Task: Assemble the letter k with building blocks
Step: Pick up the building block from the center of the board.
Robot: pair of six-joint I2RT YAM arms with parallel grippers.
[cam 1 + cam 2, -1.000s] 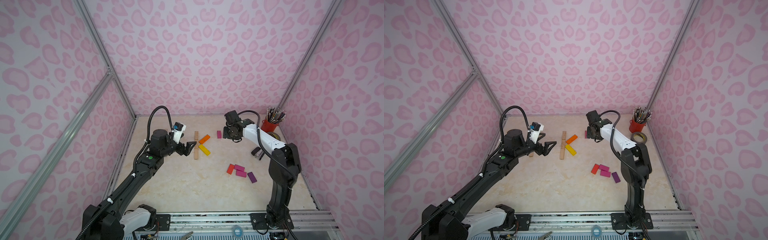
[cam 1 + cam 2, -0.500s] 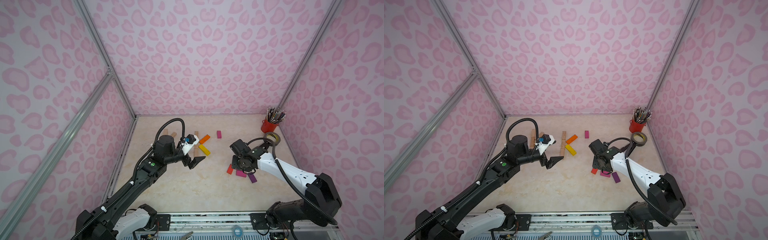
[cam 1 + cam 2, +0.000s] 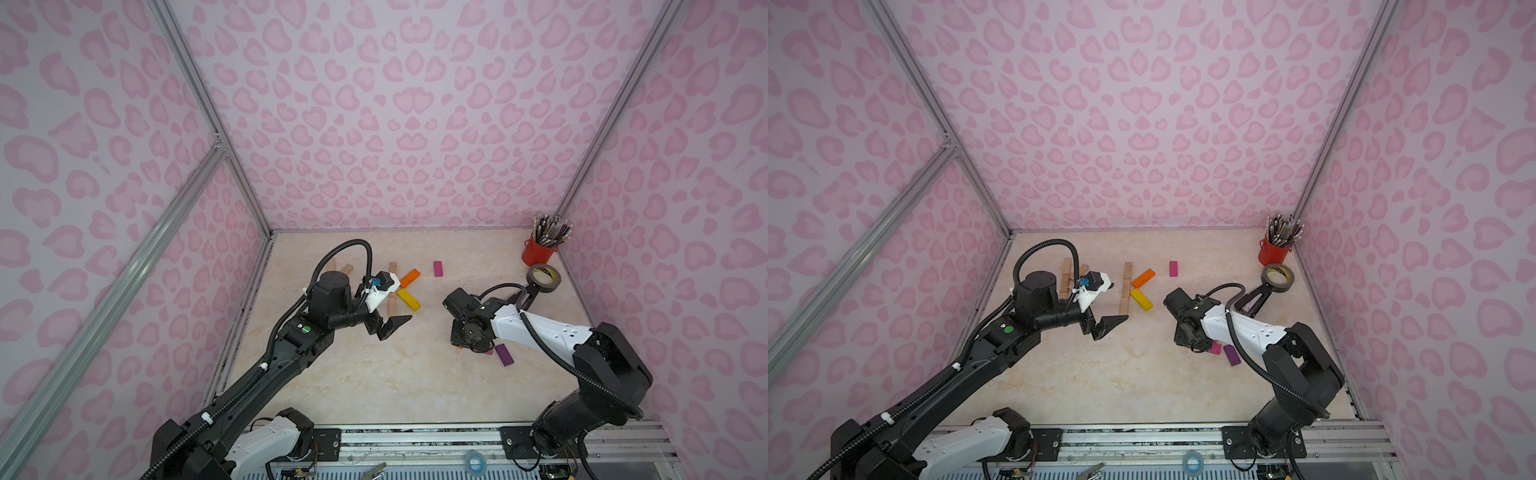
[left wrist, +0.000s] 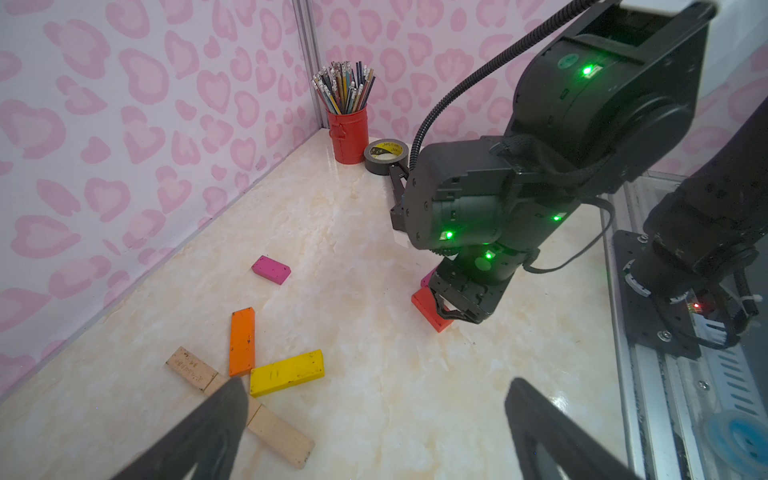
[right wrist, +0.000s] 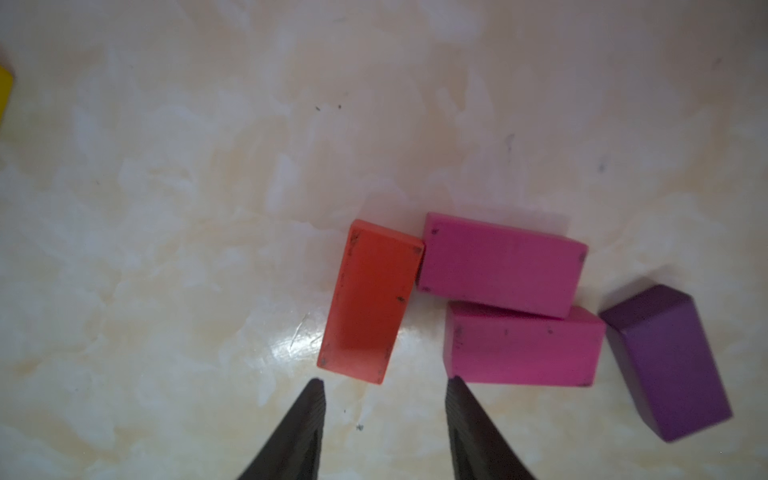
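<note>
Right wrist: you are hovering the parted right gripper (image 5: 384, 381) before the red block (image 5: 370, 303), its length running straight ahead

red block (image 5: 370, 301), purple block (image 5: 669, 361), yellow block (image 4: 286, 372), orange block (image 4: 242, 343); cream marbled surface (image 5: 208, 208); pink heart-patterned walls (image 3: 374, 124).

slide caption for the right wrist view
Right pincer open at a red block, two magenta blocks and a purple block alongside.

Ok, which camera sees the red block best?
Right wrist view: the red block shows whole and close. The left wrist view shows it partly under the right gripper; in both top views the arm hides it.
</note>
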